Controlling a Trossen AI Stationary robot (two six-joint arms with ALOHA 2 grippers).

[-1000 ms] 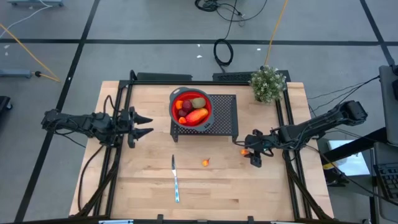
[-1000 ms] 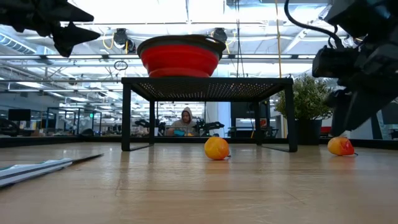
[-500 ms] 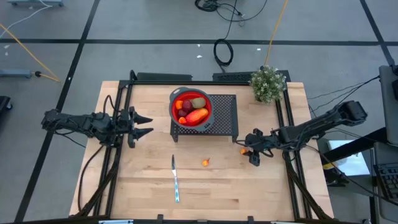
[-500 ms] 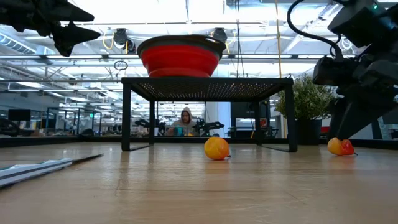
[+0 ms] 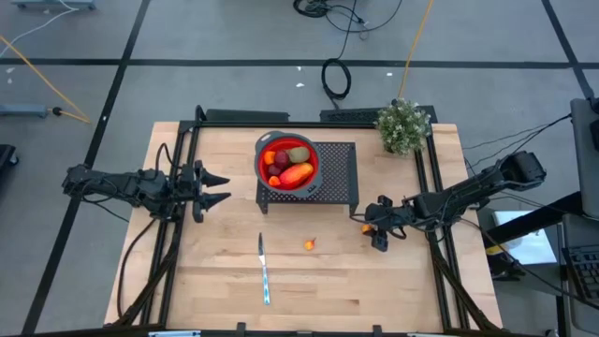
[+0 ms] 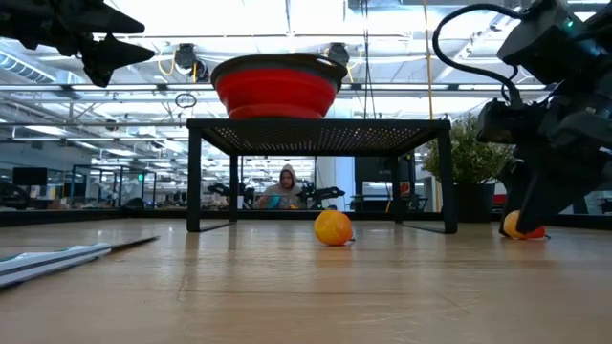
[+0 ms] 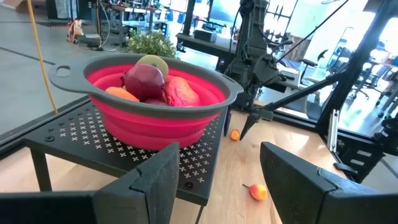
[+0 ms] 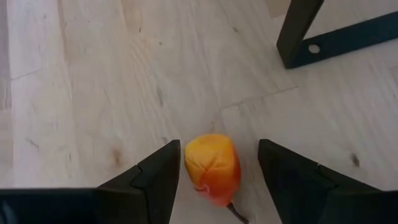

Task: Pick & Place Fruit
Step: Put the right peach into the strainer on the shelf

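A small orange fruit (image 8: 212, 167) lies on the wooden table (image 5: 215, 271), just right of the black rack (image 5: 339, 178). My right gripper (image 8: 217, 149) slants down over it, open, one finger on either side and neither touching. A second small orange fruit (image 5: 309, 244) lies nearer the table's middle. The red bowl (image 5: 288, 161) stands on the rack and holds a red-orange oval (image 5: 296, 174), a kiwi-like piece (image 5: 298, 154) and dark red pieces (image 5: 278, 159). My left gripper (image 5: 227, 188) hangs open, level, left of the rack.
A silver knife (image 5: 264, 270) lies near the front middle of the table. A potted plant (image 5: 403, 124) stands at the far right corner. Black frame rails (image 5: 433, 187) run along both sides. A person (image 6: 285, 184) sits far behind the table.
My right gripper has sunk toward the table, onto the small orange fruit right of the rack, and its fingers now stand on either side of it. The fruit has not moved.
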